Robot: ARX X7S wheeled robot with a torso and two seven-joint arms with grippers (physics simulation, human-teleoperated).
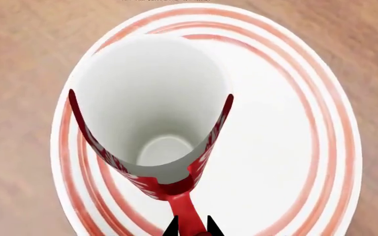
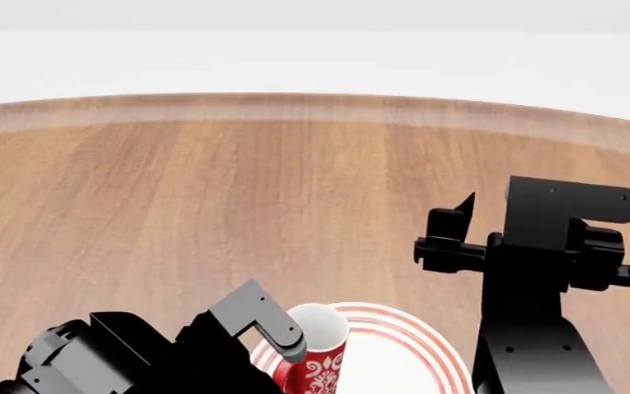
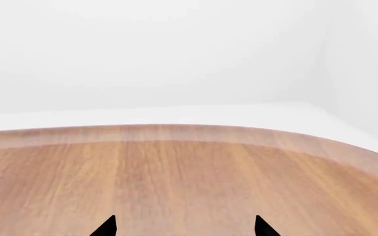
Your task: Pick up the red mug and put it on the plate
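The red mug [image 1: 153,105] with white pattern and white inside stands over the plate [image 1: 281,162], a round white plate with red rings. My left gripper [image 1: 192,227] is shut on the mug's red handle [image 1: 185,209], one black fingertip on each side. In the head view the red mug [image 2: 317,349] sits at the left part of the plate [image 2: 408,349], near the bottom edge, with my left arm beside it. My right gripper [image 3: 183,227] is open with nothing between its fingers, raised above the table to the right of the plate [image 2: 446,234].
The wooden table [image 2: 293,189] stretches far ahead to a curved far edge [image 2: 315,103]. My right arm [image 2: 534,328] stands just right of the plate.
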